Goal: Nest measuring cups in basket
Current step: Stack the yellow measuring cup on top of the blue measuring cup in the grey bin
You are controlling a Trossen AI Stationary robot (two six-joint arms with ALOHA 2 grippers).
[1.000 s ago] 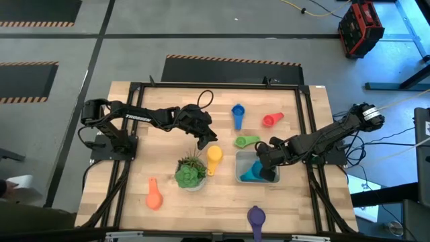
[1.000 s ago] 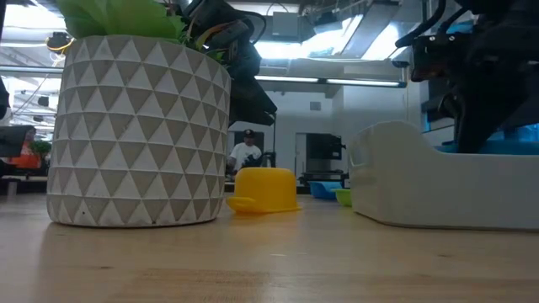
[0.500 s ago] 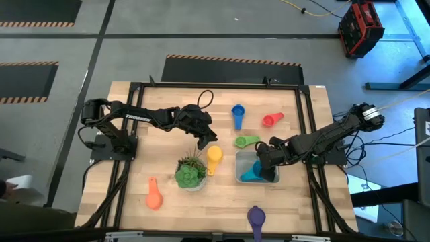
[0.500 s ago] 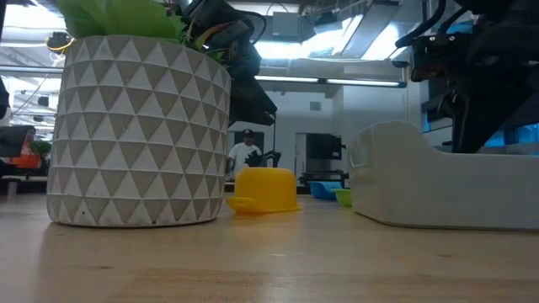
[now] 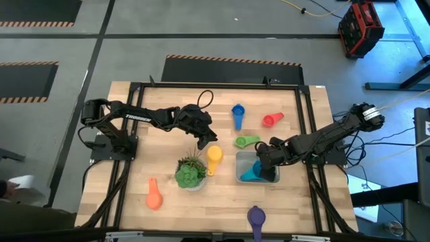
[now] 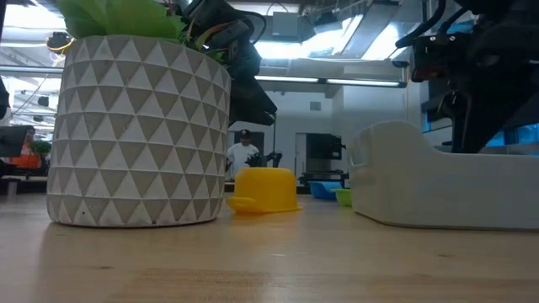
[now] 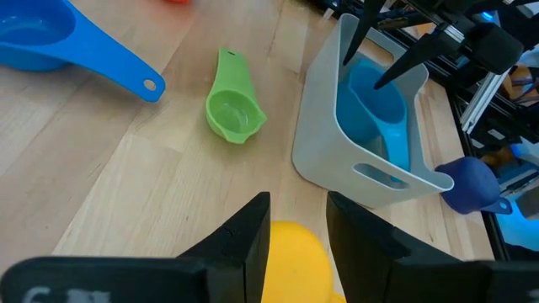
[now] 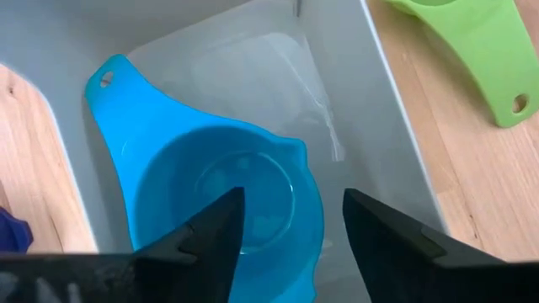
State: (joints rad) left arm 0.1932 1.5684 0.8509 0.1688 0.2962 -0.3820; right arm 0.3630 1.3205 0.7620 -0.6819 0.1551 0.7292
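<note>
Evidently unmoved but for the right jaws opening: right tool [image 8: 290, 227] hangs wide over the basketed teal cup [image 8: 227, 202], left tool [image 7: 295, 244] wide above the yellow cup [image 7: 295, 252].

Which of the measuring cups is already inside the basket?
The teal cup, lying alone in the basket under the right hand. All other cups lie on the table.

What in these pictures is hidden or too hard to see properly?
- Orange cup: absent from the low view, outside its left edge.
- Yellow cup: in the left wrist view, the left hand covers much of it.
- Teal cup: in the low view, the basket wall hides it.
- Purple cup: handle cut off by the high view's bottom edge.
- Right hand: hovering over the teal cup.
</note>
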